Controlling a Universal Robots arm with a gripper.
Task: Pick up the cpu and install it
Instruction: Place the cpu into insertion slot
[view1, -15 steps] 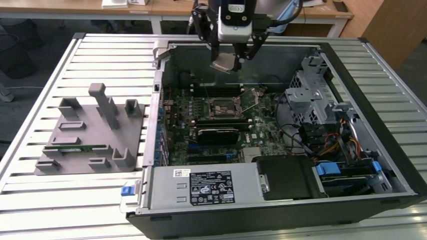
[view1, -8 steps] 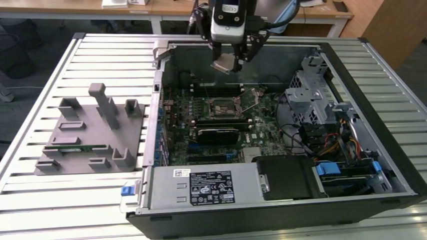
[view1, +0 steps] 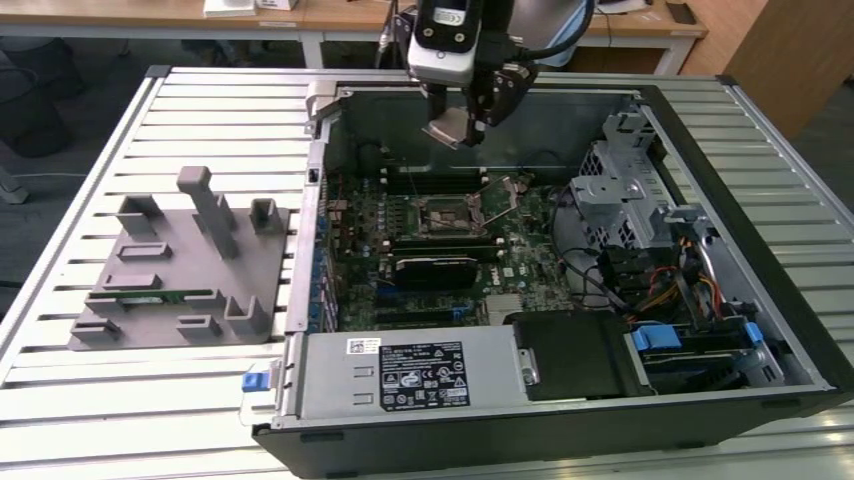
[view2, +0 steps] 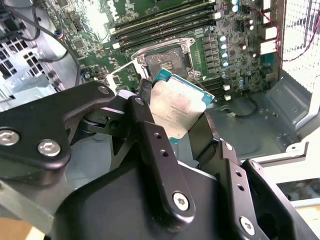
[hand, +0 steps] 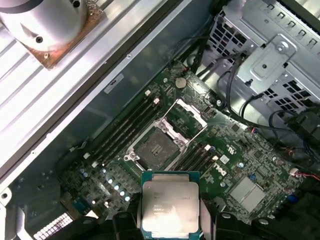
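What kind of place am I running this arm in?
Probably a lab or workshop bench for PC assembly: an open computer case sits on a slatted metal table, a grey fixture plate beside it, wooden desks behind.

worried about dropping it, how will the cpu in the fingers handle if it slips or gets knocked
The small flat square silvery cpu looks thin and rigid, and is likely light. Its smooth metal top seems slippery, and the black fingers appear to pinch just its edges, so a knock might twist it loose.
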